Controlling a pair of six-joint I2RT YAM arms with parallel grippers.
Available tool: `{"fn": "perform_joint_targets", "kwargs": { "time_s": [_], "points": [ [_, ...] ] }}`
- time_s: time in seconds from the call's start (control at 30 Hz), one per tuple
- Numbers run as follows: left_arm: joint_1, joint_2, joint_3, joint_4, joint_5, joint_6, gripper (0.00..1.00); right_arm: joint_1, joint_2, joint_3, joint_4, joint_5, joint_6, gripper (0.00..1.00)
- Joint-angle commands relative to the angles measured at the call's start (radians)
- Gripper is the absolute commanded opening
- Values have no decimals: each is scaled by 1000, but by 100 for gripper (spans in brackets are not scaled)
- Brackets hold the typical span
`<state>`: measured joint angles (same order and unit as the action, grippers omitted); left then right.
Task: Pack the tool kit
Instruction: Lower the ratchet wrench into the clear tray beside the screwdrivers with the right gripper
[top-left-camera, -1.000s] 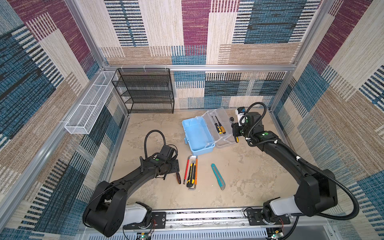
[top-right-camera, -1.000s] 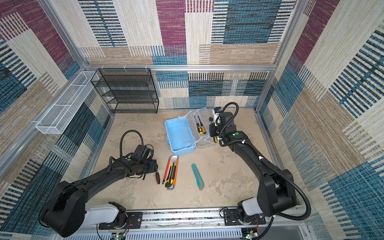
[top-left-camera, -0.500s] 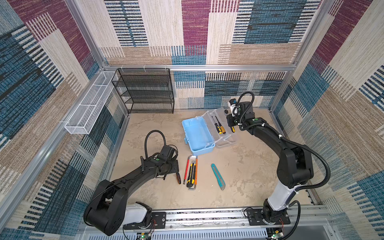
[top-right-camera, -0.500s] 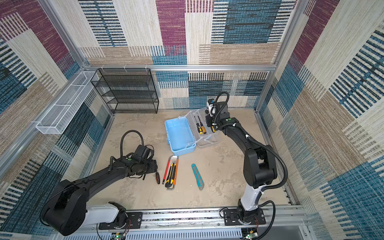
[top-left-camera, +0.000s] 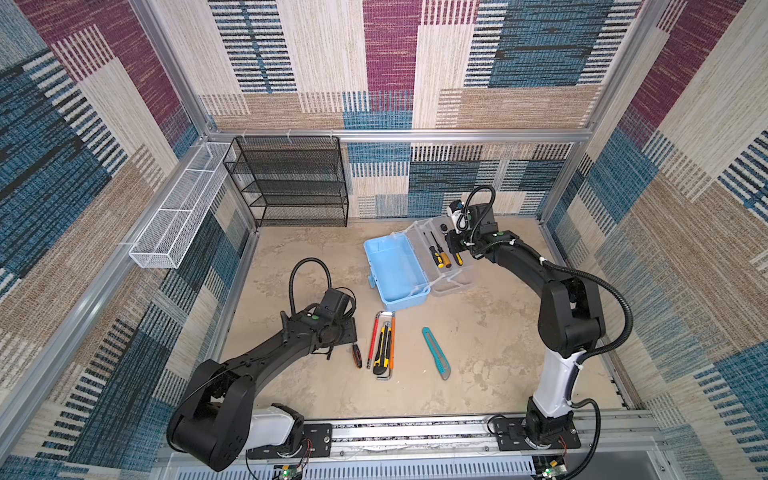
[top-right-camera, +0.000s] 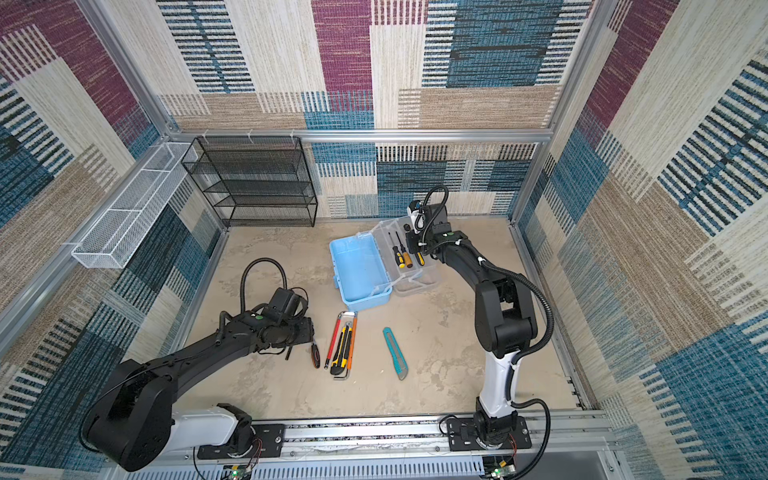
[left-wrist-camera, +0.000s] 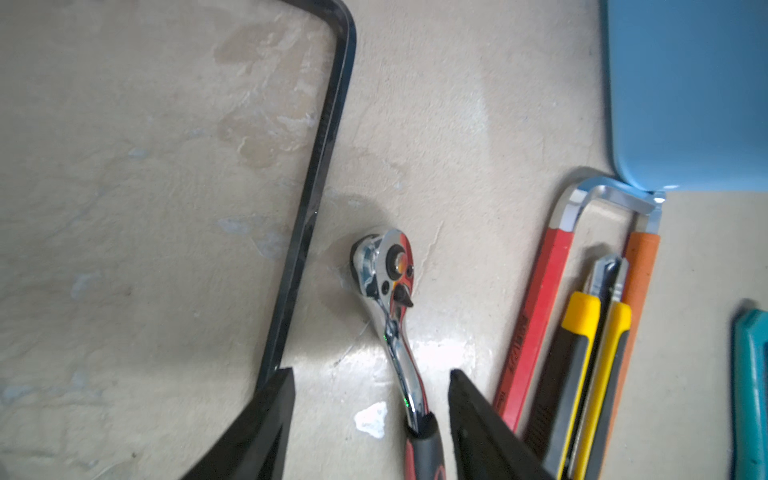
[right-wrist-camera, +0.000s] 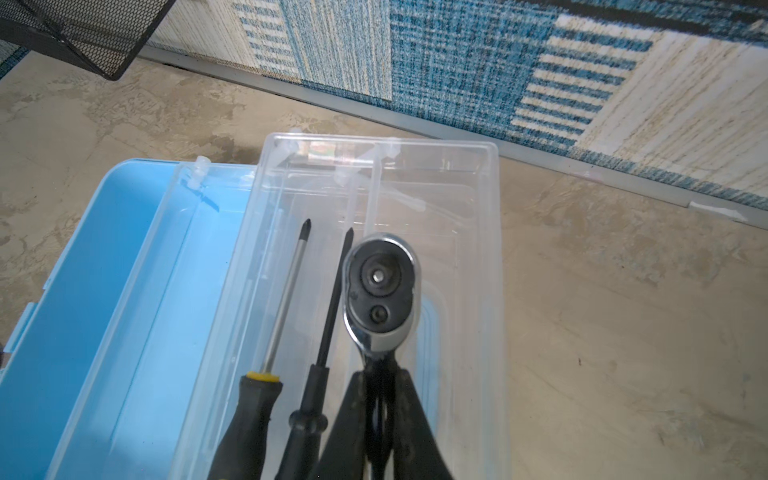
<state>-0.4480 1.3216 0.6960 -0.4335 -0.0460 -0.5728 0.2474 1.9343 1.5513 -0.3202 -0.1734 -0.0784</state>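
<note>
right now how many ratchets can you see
2. The dark-faced ratchet is clamped in the right gripper over the clear lid; the red-handled ratchet lies on the table between the fingers of the open left gripper. More could be hidden under the arms.

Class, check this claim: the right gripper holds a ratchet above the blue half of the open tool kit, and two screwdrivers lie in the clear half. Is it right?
Not quite. The right wrist view shows the right gripper holding the ratchet above the clear half, beside the two screwdrivers, not above the blue half. The rest stands.
</note>
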Motion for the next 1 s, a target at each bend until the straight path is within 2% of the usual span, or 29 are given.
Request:
{"fn": "perform_joint_targets", "kwargs": {
  "time_s": [0.0, 0.17, 0.4, 0.57, 0.77, 0.97],
  "points": [
    [-1, 8, 9, -14, -8, 7, 60, 1, 13, 15, 11, -5, 27, 9],
    [-4, 31, 11, -20, -5, 6, 57, 1, 26, 24, 1, 2, 41, 18],
    [-8, 53, 20, -26, -7, 6, 54, 1, 27, 45, -12, -2, 43, 23],
    [-10, 59, 23, -33, -11, 6, 52, 0, 3, 44, -10, 2, 48, 31],
    [-14, 72, 25, -43, -13, 4, 49, 1, -78, -34, 38, 8, 77, 44],
    [-20, 101, 43, -45, -8, 5, 45, 1, -146, -107, 57, 22, 80, 49]
  ]
}}
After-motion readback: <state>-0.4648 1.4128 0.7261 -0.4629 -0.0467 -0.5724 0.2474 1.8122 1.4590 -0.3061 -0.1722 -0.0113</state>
